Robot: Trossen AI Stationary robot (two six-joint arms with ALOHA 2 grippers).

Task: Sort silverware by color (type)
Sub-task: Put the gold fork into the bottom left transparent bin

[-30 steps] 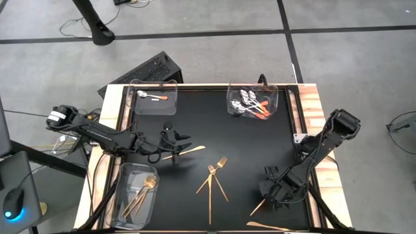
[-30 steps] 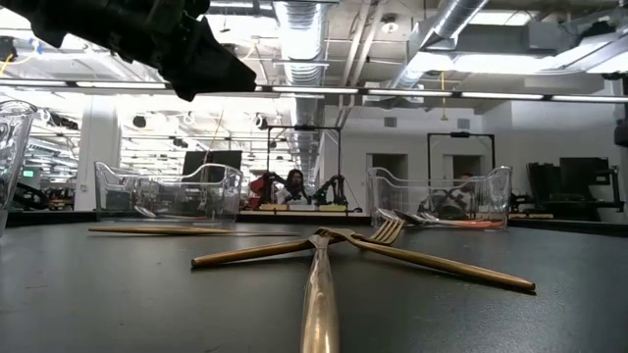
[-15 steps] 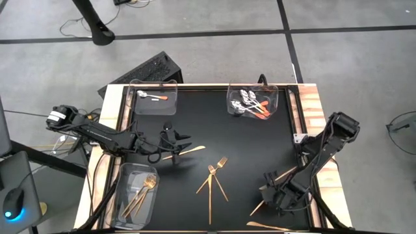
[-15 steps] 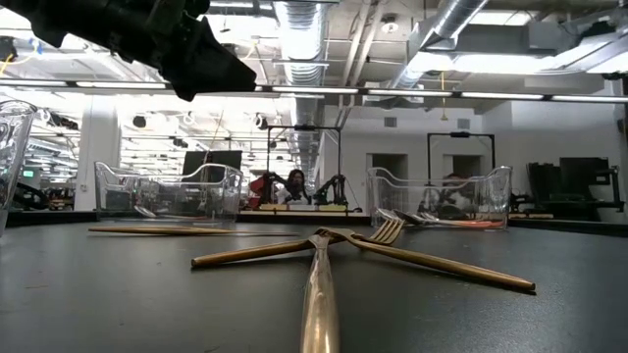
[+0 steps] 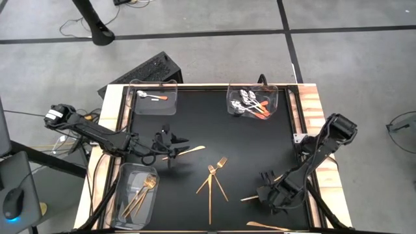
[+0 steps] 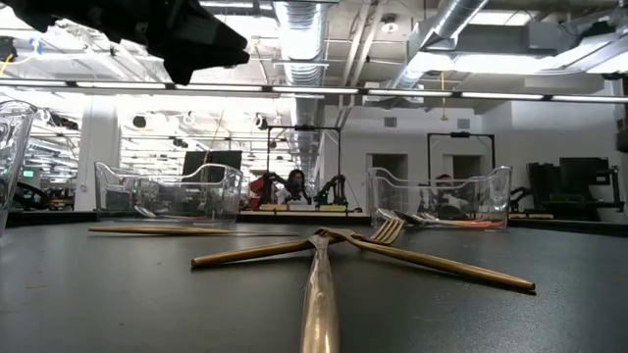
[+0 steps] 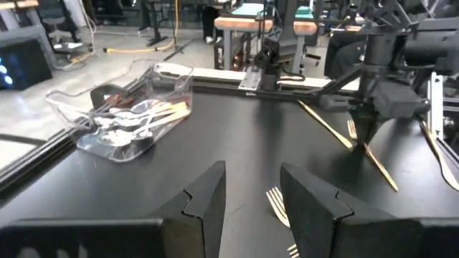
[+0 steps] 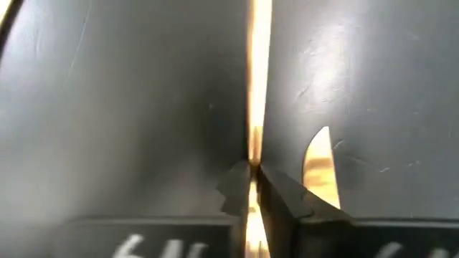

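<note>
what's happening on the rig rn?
Silverware sorting in progress. The right gripper is down at the mat's near right, its fingers closed on a slim gold utensil. The left gripper hovers open near a gold knife mid-left. Three gold forks lie crossed in the centre. Spoons fill the far right tray; gold forks sit in the near left tray.

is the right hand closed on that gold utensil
Yes: in the right wrist view the right hand is pinched shut around the thin gold utensil.

Right gripper [image 5: 272,195] pinched closed low; left gripper [image 5: 170,144] parted, hovering.
</note>
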